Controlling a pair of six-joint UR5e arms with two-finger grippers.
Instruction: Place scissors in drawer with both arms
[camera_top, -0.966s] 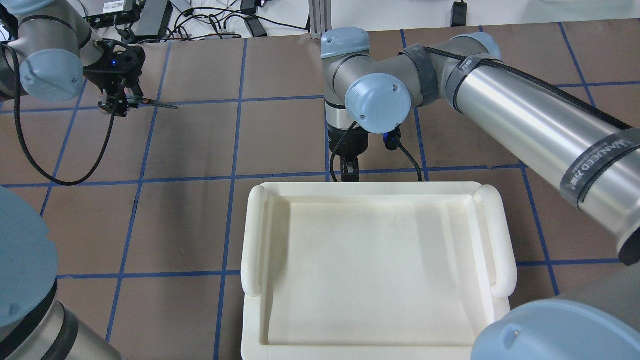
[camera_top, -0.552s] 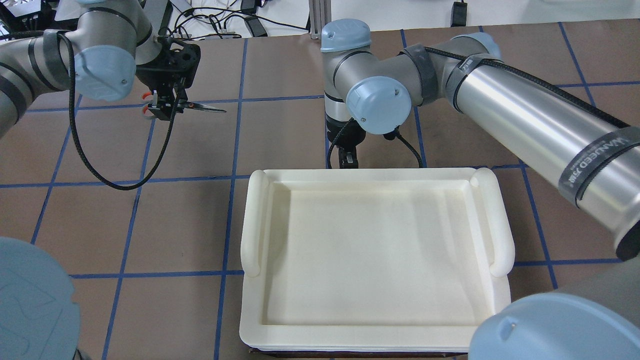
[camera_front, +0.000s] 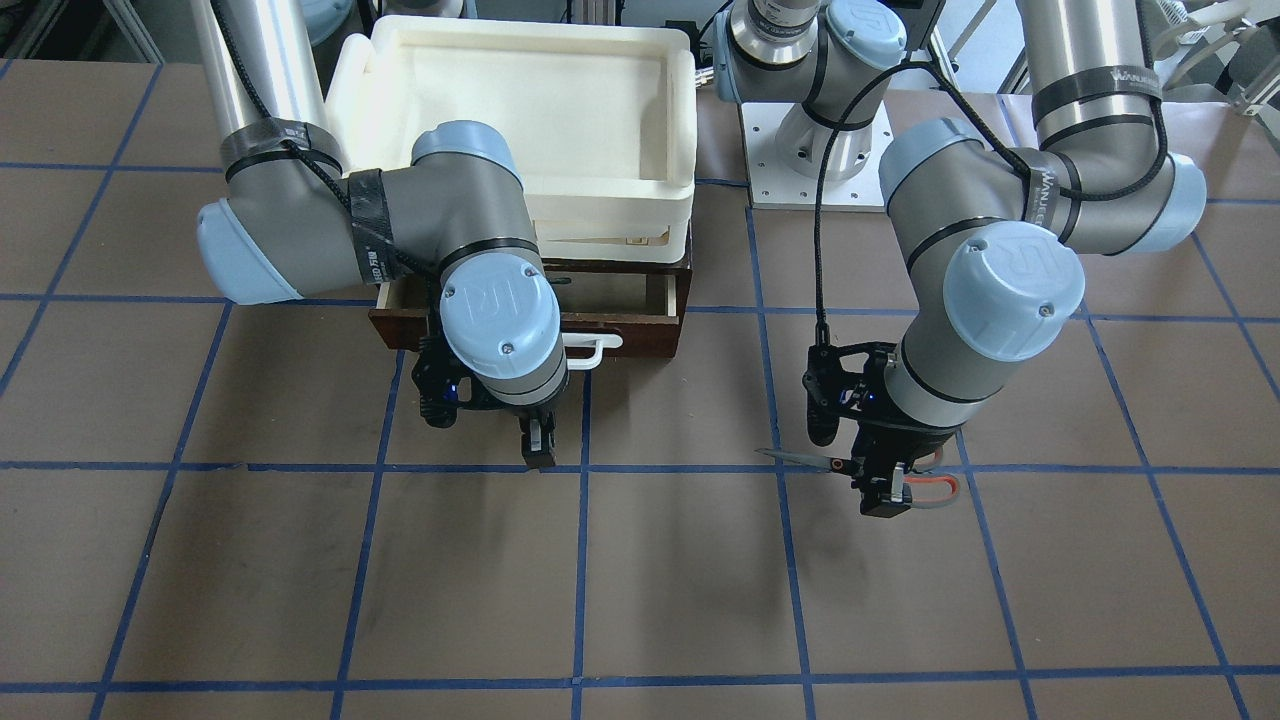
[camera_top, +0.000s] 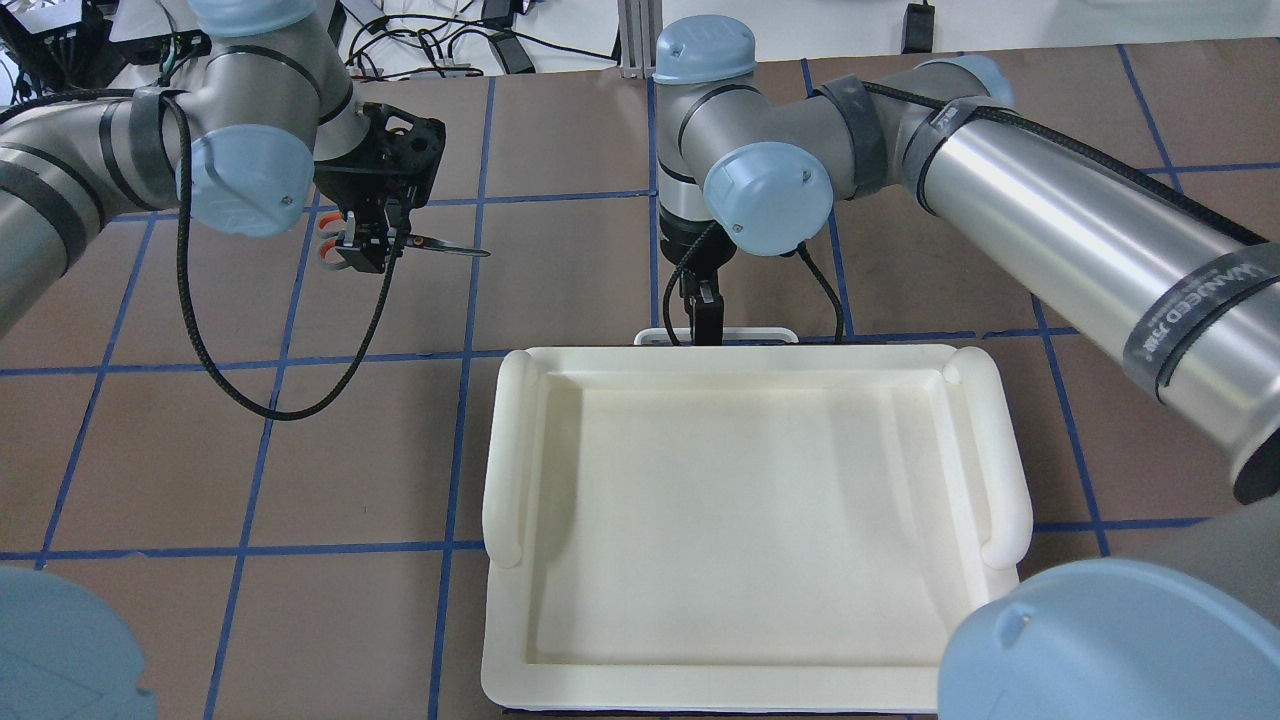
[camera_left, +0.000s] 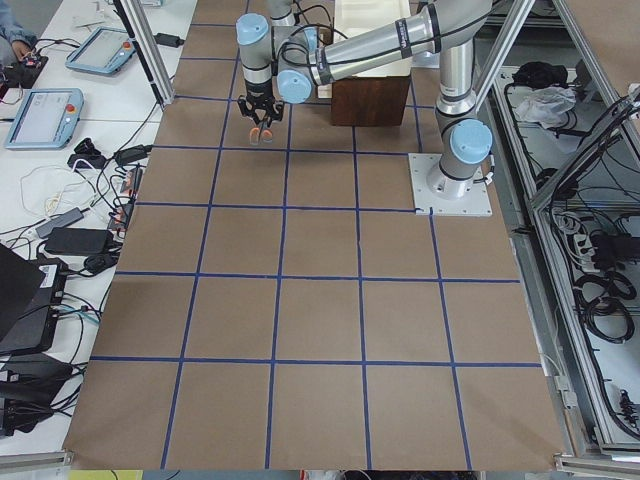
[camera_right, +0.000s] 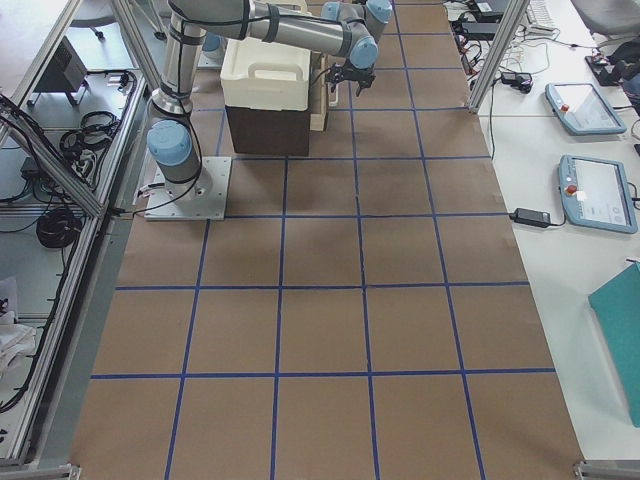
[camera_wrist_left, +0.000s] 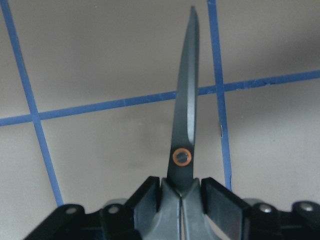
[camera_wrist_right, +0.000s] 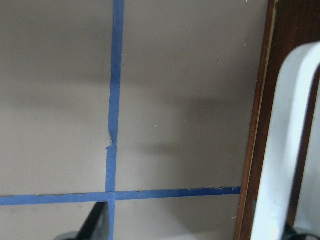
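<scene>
My left gripper (camera_top: 365, 252) is shut on the scissors (camera_top: 450, 245) at the handles and holds them above the table, with the dark blades pointing towards the middle. The front view shows the blades (camera_front: 800, 460) and the orange-lined loops behind the left gripper (camera_front: 882, 495). The left wrist view shows the blades (camera_wrist_left: 185, 125) between the fingers. The dark brown drawer (camera_front: 640, 335) stands a little way open under the tray, and its white bar handle (camera_front: 590, 350) faces outward. My right gripper (camera_front: 540, 452) hangs open around that handle (camera_top: 760, 333) and holds nothing.
A cream-white plastic tray (camera_top: 510, 450) sits on top of the brown cabinet and hides the drawer from above. The table is brown with a blue tape grid. Cables and devices lie beyond the far edge. The left arm's base plate (camera_front: 815, 185) is beside the cabinet.
My left arm has swung towards the middle with the scissors in its grip. My right gripper has moved away from the tray, and the drawer's white handle now shows beyond the tray's edge.
</scene>
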